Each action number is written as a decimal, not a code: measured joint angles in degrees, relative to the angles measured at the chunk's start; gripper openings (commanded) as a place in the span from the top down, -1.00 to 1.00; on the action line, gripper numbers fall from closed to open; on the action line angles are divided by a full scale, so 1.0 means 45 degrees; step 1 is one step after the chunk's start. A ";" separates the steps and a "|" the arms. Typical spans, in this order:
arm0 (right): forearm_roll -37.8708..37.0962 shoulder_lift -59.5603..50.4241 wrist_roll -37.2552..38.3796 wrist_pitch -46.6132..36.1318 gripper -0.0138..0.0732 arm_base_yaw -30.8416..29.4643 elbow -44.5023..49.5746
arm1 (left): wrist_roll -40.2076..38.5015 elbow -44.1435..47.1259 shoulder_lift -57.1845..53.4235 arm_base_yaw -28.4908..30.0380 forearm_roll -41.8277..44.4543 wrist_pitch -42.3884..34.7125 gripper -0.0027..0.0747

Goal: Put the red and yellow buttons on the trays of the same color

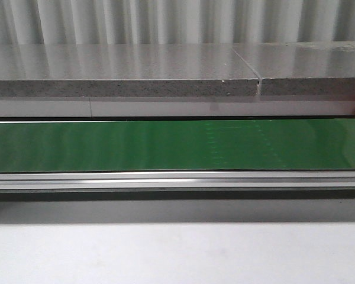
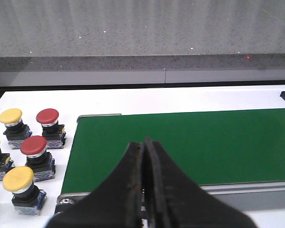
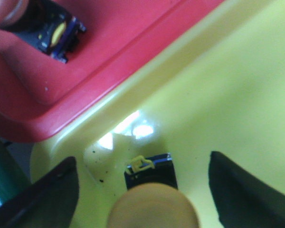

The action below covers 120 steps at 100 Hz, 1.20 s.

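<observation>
Yellow glossy plastic fills most of the right wrist view: the yellow tray [image 3: 218, 95], smooth and shiny enough to throw back a white glare. A yellow button [image 3: 152, 206] sits inside it, domed cap up on a squat black and blue switch body, right between the fingers of the right gripper [image 3: 142, 190], which stand wide apart and clear of it on both sides. To me that reads as a button just set down where its colour belongs. Butted against the yellow rim is the red tray [image 3: 85, 61], same moulded plastic, with another dark switch body [image 3: 57, 31] lying in it.

The left gripper [image 2: 145, 156] hangs with its dark, slightly rusty-edged tips pressed together on nothing, over the near end of the matte green conveyor belt [image 2: 190, 142]. Beside the belt on the white table [image 2: 180, 97], unsorted buttons wait in rows: a red button [image 2: 47, 116], a second red button [image 2: 33, 145], yellow-capped ones [image 2: 10, 115], all mushroom-headed on blocky bases. In the front view the belt is bare.
</observation>
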 measured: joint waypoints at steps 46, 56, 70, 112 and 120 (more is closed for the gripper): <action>0.0000 -0.2176 -0.0067 -0.1117 -0.73 0.1084 0.0000 | 0.0000 0.0000 0.0000 0.0000 0.0000 0.0000 0.99; 0.0022 -0.3134 -0.0353 -0.1245 -0.73 0.2061 0.0000 | 0.0000 0.0000 0.0000 0.0000 0.0000 0.0000 0.99; 0.0022 -0.4404 -0.1099 -0.1245 -0.73 0.3585 0.0000 | 0.0000 0.0000 0.0000 0.0000 0.0000 0.0000 0.99; 0.0022 -0.7843 -0.2489 -0.1497 -0.73 0.7063 0.1493 | 0.0000 0.0000 0.0000 0.0000 0.0000 0.0000 0.99; 0.0022 -0.8569 -0.2509 -0.1495 -0.72 0.7349 0.1963 | 0.0000 0.0000 0.0000 0.0000 0.0000 0.0000 0.99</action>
